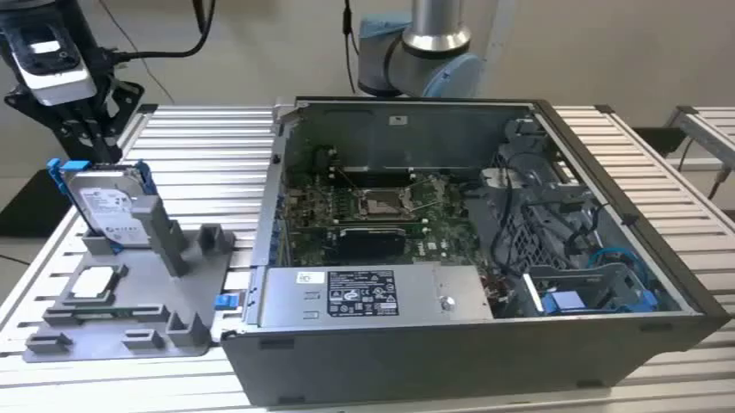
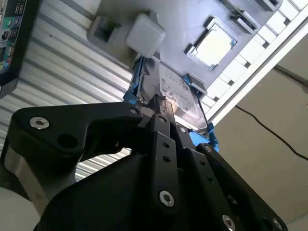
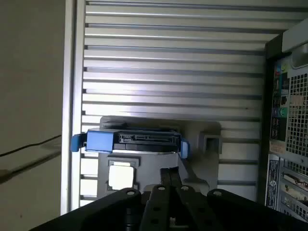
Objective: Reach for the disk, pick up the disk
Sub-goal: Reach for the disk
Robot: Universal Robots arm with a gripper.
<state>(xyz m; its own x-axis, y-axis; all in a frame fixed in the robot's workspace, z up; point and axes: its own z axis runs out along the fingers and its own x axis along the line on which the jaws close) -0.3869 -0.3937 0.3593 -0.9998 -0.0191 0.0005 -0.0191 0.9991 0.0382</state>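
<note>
One disk (image 1: pixel 107 205) — one computer case (image 1: pixel 460 353)

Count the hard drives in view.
1. The disk stands upright in the grey holder at the exterior view's left, right below the claw. The blue caddy inside the computer case might hide another.

legible text: none — disk (image 1: pixel 107 205) label | power supply (image 1: pixel 367 297) label: unreadable

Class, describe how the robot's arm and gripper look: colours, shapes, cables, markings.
The arm is a silver tube with pale blue rounded joint caps. The gripper is black, built of flat linked bars with silver screw heads. In the exterior view a black cable runs from its wrist.
</note>
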